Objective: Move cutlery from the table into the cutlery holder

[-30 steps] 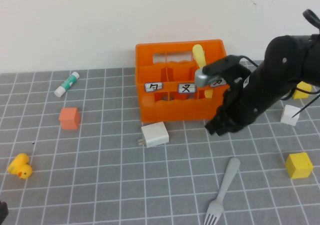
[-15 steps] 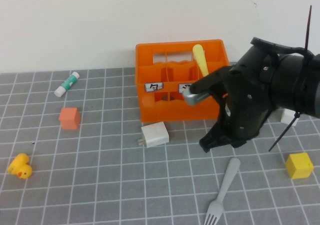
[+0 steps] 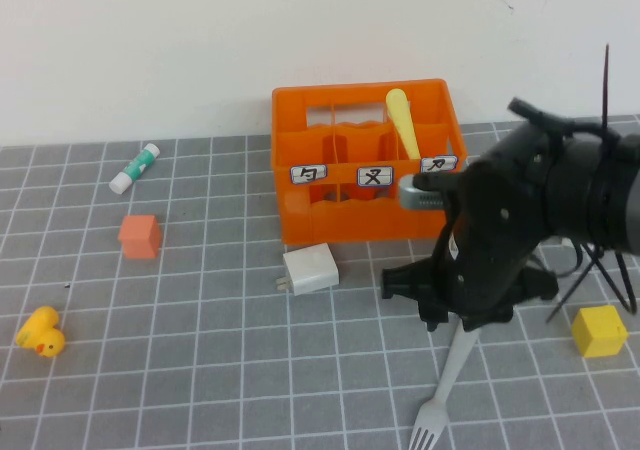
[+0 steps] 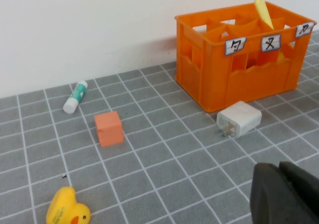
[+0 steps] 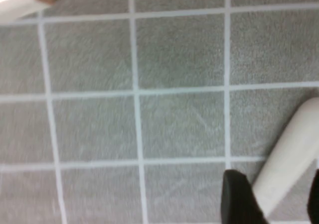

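Two pieces of cutlery make up the job, and they sit in very different places. One, the pale yellow knife [image 3: 401,122], already stands tilted in the right-hand compartment of the orange cutlery holder [image 3: 365,210], well beyond the working jaws, so that half looks finished. Its partner, the grey fork [image 3: 447,385], lies flat on the table [image 3: 200,370] directly beneath the right gripper [image 3: 465,315], handle end toward the gripper and tines pointing away from the holder.

From the right wrist view, the jaws stand spread apart with the fork's rounded handle [image 5: 284,159] running between the dark fingers [image 5: 239,196]; nothing is clamped yet. Straddling the handle this way probably sets up a pinch across its narrow width, the easiest place to hold a flat-lying fork.

Off to the side, the left gripper [image 4: 286,194] hangs high, its jaws pressed together on nothing, far from both fork and holder, likely parked because one arm suffices. A white charger [image 3: 310,268] rests just in front of the holder, apart from either gripper.
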Robot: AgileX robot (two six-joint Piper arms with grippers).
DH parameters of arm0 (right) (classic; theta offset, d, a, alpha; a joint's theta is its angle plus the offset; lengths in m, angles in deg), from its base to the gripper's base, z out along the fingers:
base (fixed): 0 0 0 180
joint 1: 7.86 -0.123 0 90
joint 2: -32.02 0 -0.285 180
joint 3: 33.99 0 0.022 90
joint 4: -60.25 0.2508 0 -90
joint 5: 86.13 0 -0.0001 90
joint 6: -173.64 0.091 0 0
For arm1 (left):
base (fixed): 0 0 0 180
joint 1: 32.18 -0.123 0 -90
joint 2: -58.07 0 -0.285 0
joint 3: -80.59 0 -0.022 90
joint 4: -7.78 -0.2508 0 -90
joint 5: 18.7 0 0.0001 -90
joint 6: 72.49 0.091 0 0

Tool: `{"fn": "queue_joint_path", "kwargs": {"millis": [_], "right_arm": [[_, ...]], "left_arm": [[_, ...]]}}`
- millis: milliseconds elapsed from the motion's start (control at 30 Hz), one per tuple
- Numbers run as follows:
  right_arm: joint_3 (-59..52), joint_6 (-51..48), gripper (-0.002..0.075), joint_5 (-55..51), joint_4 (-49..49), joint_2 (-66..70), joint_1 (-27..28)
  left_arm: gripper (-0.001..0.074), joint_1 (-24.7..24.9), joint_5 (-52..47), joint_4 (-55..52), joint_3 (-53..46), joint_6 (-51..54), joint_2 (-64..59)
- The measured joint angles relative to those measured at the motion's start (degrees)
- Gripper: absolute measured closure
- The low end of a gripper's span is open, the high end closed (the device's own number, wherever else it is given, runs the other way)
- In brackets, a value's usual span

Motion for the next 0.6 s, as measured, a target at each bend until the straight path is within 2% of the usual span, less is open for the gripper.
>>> {"fn": "queue_joint_path", "kwargs": {"millis": [133, 333, 600], "right_arm": [[-1.8, 4.2, 0.0430, 2.8, -0.1, 0.4, 0.0], [-1.8, 11.2, 0.0428, 1.2, -4.7, 1.9, 0.0], [-1.8, 10.6, 0.0428, -0.2, -4.7, 4.7, 0.0]], "left_arm": [[0.0735, 0.0, -0.4, 0.0, 0.0, -0.1, 0.0], [0.0735, 0.0, -0.6, -0.4, 0.0, -0.1, 0.0], [0.0735, 0.0, -0.5, -0.6, 0.0, -0.1, 0.0]]}}
